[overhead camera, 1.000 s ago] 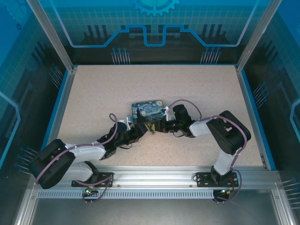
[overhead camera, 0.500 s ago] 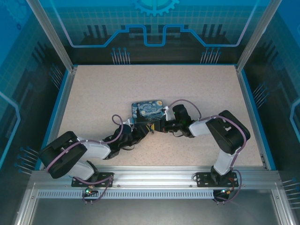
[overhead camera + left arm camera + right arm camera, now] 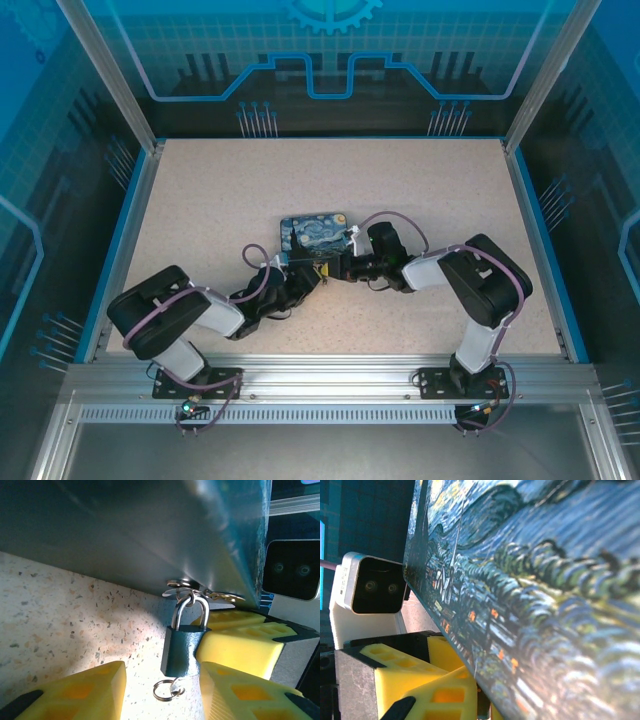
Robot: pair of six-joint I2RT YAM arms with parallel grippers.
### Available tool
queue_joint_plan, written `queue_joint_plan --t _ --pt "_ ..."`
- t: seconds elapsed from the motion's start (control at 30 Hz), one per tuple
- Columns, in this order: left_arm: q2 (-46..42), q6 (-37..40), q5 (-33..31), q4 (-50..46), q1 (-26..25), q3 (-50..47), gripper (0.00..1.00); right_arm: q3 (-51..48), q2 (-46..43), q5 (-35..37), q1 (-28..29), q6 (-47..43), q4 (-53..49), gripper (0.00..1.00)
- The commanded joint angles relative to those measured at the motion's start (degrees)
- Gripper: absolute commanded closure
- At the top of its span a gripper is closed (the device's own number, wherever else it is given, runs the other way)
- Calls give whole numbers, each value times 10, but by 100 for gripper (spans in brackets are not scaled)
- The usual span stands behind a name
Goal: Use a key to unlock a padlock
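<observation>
Padlock between the left gripper's parted fingers

The padlock (image 3: 181, 650) hangs on the starry-night box's (image 3: 315, 232) near side, mid-worktop (image 3: 200, 200). Its lower end sits between the left gripper's (image 3: 162, 674) spread jaws. The right gripper (image 3: 451, 680) is clenched just beside it, any contents hidden.

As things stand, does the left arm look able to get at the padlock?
Probably yes. The padlock hangs at the painted box's edge, right between the left tool's open fingers, with nothing across the gap. The right tool crowds one side, so room looks tight.
</observation>
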Motion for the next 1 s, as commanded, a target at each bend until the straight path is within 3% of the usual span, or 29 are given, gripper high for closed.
queue_joint_plan --t 0.0,0.97 --pt "14 -14 -11 61 -6 1 57 9 15 -13 6 17 -1 89" --pt "104 -65 -21 244 -11 6 64 -1 34 -13 12 88 41 90"
